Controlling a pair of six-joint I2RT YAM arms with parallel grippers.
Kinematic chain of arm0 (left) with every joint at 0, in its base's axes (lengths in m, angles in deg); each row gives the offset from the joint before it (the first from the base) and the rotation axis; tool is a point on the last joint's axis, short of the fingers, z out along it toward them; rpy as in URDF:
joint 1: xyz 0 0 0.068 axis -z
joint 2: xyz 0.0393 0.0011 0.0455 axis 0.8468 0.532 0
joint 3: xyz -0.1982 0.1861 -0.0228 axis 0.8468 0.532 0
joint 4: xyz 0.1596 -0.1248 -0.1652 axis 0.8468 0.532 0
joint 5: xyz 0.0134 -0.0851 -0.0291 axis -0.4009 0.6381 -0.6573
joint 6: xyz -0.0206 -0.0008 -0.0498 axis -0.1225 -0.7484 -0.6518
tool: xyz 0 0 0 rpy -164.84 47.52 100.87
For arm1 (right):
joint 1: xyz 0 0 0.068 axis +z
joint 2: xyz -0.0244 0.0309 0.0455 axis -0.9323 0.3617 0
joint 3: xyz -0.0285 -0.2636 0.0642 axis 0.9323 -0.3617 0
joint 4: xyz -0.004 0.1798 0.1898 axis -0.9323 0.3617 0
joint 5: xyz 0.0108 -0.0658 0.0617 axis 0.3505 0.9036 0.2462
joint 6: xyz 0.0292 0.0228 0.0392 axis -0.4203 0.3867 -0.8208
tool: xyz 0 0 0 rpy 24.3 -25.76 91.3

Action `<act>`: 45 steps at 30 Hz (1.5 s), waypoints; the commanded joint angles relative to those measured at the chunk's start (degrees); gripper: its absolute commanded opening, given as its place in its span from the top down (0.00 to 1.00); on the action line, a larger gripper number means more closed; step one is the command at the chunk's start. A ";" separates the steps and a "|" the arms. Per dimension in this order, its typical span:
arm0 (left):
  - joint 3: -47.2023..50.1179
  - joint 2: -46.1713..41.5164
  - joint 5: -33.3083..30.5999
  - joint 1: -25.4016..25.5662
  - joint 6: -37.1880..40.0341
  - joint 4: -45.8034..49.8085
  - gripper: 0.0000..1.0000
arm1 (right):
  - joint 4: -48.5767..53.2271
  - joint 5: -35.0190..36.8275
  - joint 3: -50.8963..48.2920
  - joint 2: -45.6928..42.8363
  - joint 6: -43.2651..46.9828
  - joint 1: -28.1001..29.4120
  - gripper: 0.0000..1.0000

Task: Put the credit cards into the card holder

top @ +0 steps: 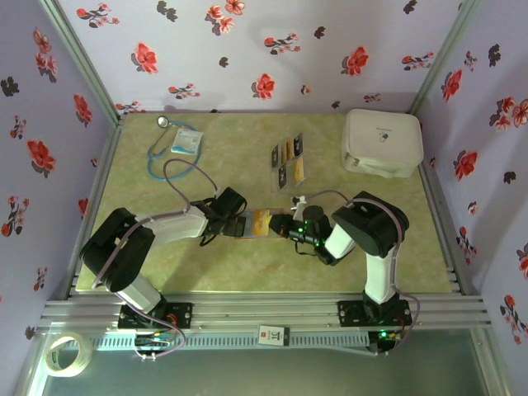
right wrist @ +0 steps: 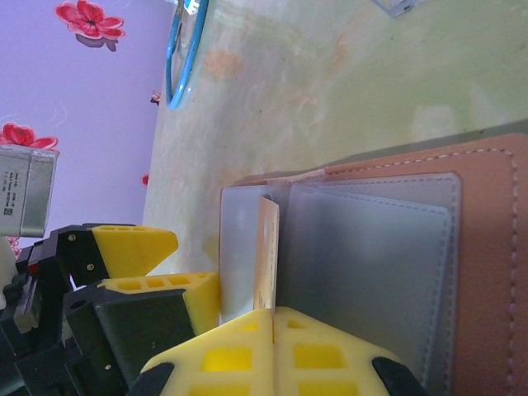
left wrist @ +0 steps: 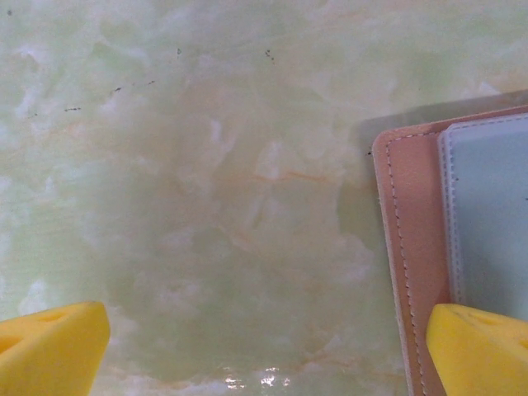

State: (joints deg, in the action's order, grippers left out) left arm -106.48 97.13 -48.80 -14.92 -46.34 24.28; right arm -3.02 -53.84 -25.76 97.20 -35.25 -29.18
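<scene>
Tabletop (left wrist: pixel 206 206): right fingers (right wrist: pixel 346 334) pinch card (right wrist: pixel 266 247) in holder (right wrist: pixel 487 272).

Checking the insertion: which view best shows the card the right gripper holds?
Right wrist: the orange card stands edge-on in the shut right gripper, at the pocket of the card holder. Top external shows a small orange patch; left wrist, the holder's corner.
</scene>
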 commanded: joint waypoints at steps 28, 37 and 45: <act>0.75 1.25 -0.56 -0.19 -0.63 0.18 0.00 | 38.92 1.89 10.31 -12.11 10.14 0.90 0.56; -0.50 0.18 0.91 -1.83 -0.52 0.36 0.00 | 58.87 4.08 19.28 -19.04 18.01 1.01 0.44; -0.79 -2.27 0.64 -4.56 -0.82 2.52 0.00 | 76.75 11.66 26.81 -20.35 24.05 1.08 0.58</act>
State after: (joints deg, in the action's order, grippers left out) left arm -106.50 96.52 -47.10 -18.35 -46.47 24.63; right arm 63.44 -47.02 -1.37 77.31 -15.10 -28.48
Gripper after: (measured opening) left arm 0.997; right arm 0.444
